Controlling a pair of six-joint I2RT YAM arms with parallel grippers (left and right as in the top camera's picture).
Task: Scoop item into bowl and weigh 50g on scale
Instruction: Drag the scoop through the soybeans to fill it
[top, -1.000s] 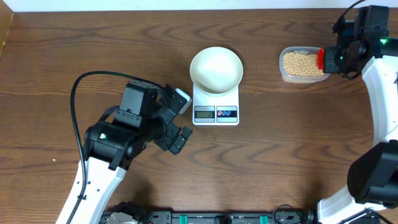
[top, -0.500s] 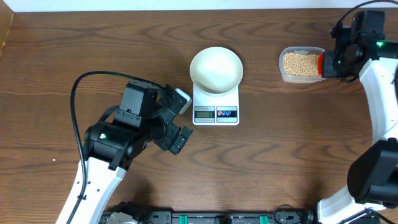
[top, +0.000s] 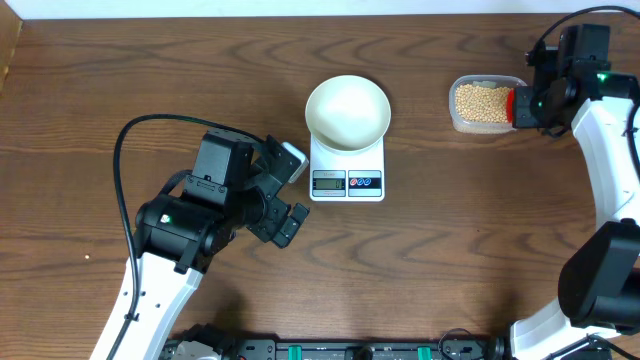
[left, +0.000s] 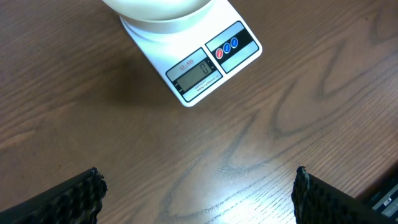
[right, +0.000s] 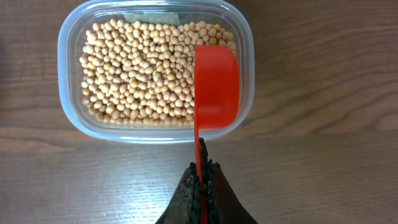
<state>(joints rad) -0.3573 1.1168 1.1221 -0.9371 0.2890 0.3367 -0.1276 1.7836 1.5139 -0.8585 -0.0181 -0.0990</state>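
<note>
The tan beans (top: 480, 102) fill a clear plastic tub (top: 458, 120) at the back right; the right wrist view shows the beans (right: 140, 71) from above. My right gripper (right: 201, 180) is shut on the thin handle of a red scoop (right: 216, 87), whose cup hangs over the tub's right end, turned on its side. It shows in the overhead view (top: 530, 103) with the scoop (top: 513, 103). The white bowl (top: 347, 111) stands empty on the white scale (top: 347, 181), also in the left wrist view (left: 202, 68). My left gripper (top: 290, 190) is open and empty, left of the scale.
The tub stands on the brown wooden table. The left arm's black cable (top: 130, 135) loops over the table at the left. The scale's display (left: 194, 73) and red and blue buttons (left: 226, 48) face the front edge.
My right arm has shifted slightly down and left with the scoop beside the tub. The left arm, bowl and scale have not moved.
</note>
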